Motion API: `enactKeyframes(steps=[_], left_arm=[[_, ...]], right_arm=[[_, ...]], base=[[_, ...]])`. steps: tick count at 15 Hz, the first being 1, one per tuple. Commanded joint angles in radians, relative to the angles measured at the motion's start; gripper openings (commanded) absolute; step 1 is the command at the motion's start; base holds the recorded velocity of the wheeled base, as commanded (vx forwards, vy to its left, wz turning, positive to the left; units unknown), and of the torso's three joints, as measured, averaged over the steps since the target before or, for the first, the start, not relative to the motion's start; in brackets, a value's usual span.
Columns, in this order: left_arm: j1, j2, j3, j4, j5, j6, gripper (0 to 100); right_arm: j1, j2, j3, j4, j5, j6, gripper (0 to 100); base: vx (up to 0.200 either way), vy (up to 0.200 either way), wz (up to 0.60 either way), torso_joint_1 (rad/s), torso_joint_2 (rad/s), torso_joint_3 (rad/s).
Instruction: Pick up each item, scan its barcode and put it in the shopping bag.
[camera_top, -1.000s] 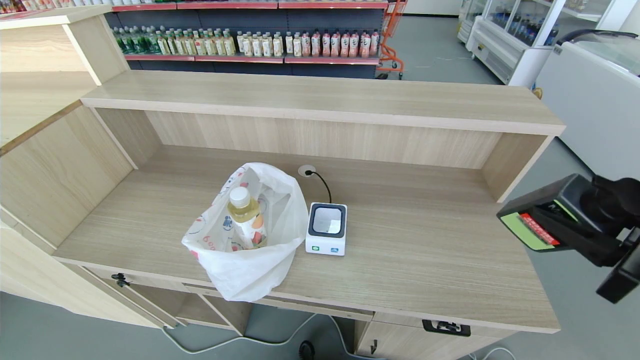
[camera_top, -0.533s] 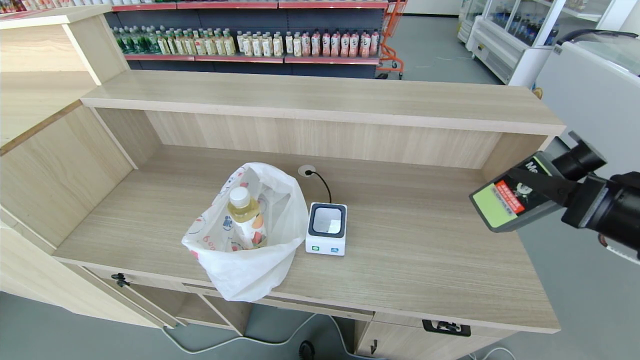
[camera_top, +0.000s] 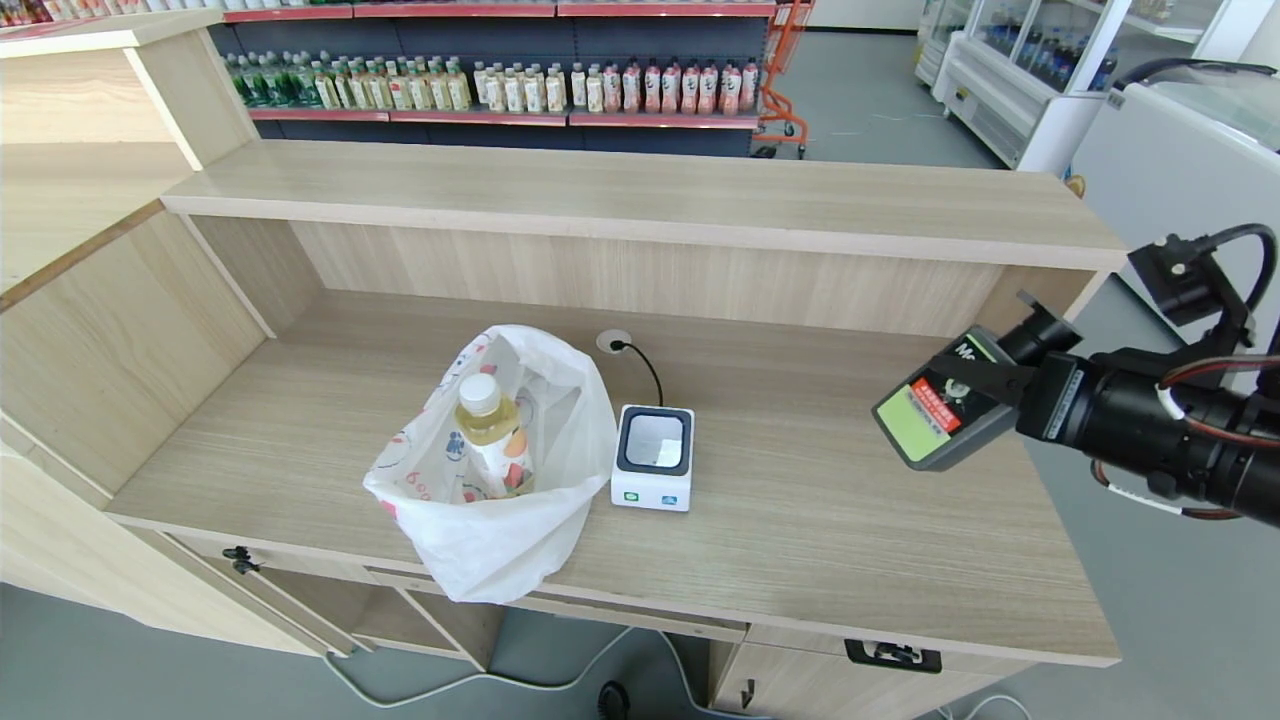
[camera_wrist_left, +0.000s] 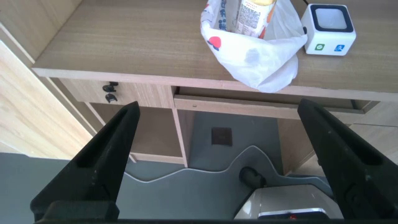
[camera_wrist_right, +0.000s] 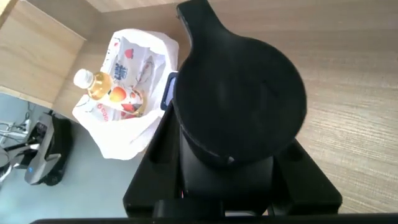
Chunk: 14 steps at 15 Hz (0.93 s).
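Partly the right end effector (camera_top: 978, 383) hid the dark box (camera_top: 925, 420) it pinched; its long axis pointed leftward; left end effector (camera_wrist_left: 219, 112) stood spread.

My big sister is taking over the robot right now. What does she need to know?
Left gripper: open and empty, in front of the counter, away from the job's things.
Right gripper: shut on a dark box with a green and red label, held in the air over the counter's right end.
Shopping bag: near the counter's front edge, with the scanner just to its right.
Done: a bottle stands in the bag.
Left: pass the box over the scanner, then put it in the bag.
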Motion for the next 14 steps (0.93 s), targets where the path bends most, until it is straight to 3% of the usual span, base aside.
enactKeyframes(steps=[1,5,14], left_arm=[[0.0,0.002,0.0,0.0,0.0,0.0,100],[0.0,0.002,0.0,0.0,0.0,0.002,100],[0.0,0.002,0.0,0.0,0.0,0.002,100]], right_arm=[[0.011,0.046,0.003,-0.007,0.001,0.002,0],[0.017,0.138,-0.008,-0.142,0.004,-0.003,0],[0.103,0.194,-0.043,-0.145,0.004,0.019,0]], base=[[0.0,0.0,0.0,0.0,0.0,0.0],[0.0,0.0,0.0,0.0,0.0,0.0],[0.0,0.2,0.0,0.002,0.0,0.003]])
